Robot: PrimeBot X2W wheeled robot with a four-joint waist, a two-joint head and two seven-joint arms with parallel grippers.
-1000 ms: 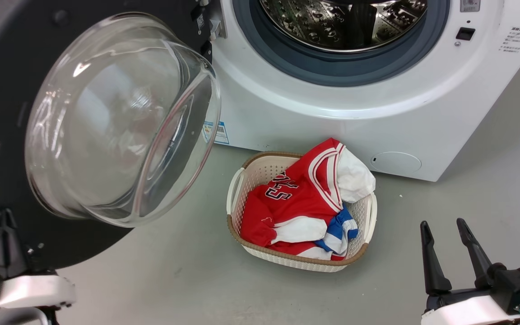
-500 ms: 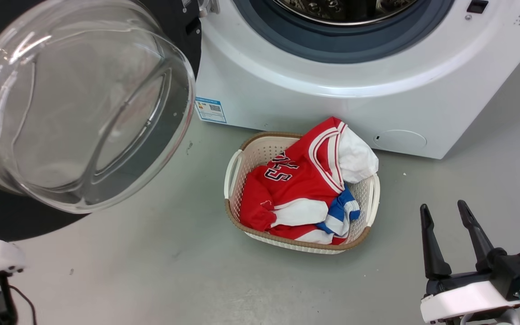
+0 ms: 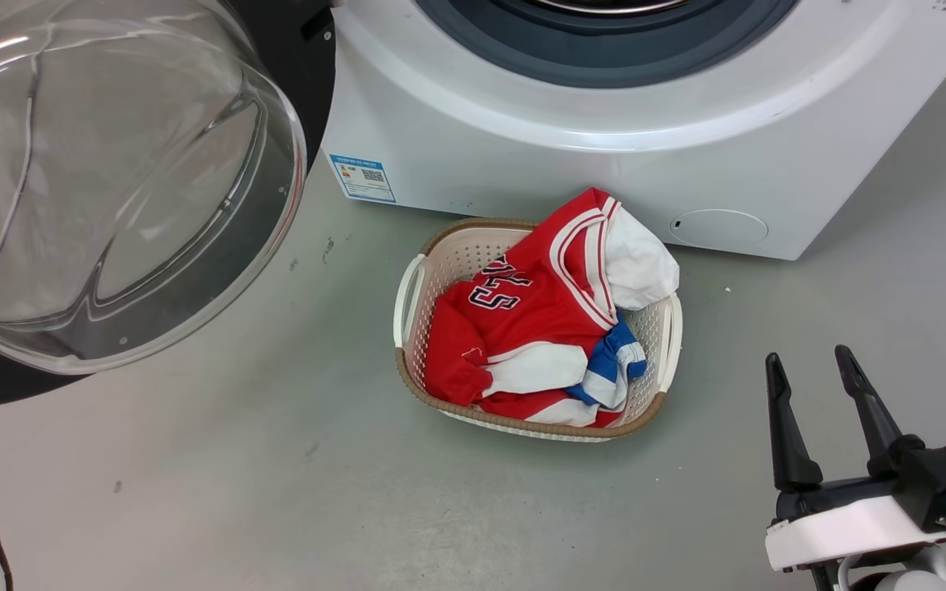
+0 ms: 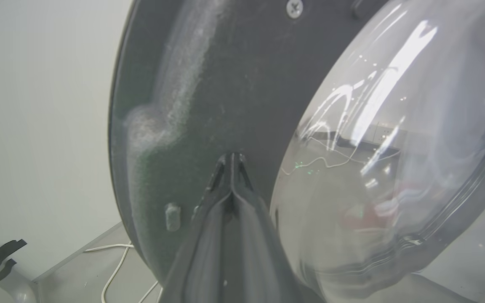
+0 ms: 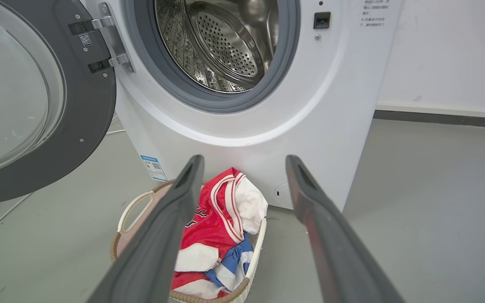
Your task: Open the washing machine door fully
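While the door [image 5: 91, 118] stands swung out left of the washing machine [image 5: 331, 105], the left gripper [image 4: 230, 160], fingers pinched together, points at its dark inner face, and the right gripper [image 3: 807, 361] hangs spread wide near the laundry basket [image 3: 405, 295].

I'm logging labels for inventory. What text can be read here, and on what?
Nothing reads clearly.
red jersey: dark lettering, creased, not legible.
blue sticker on the washing machine: too small.
print at the machine's upper right: blurred.
label on the washing machine door: too small.
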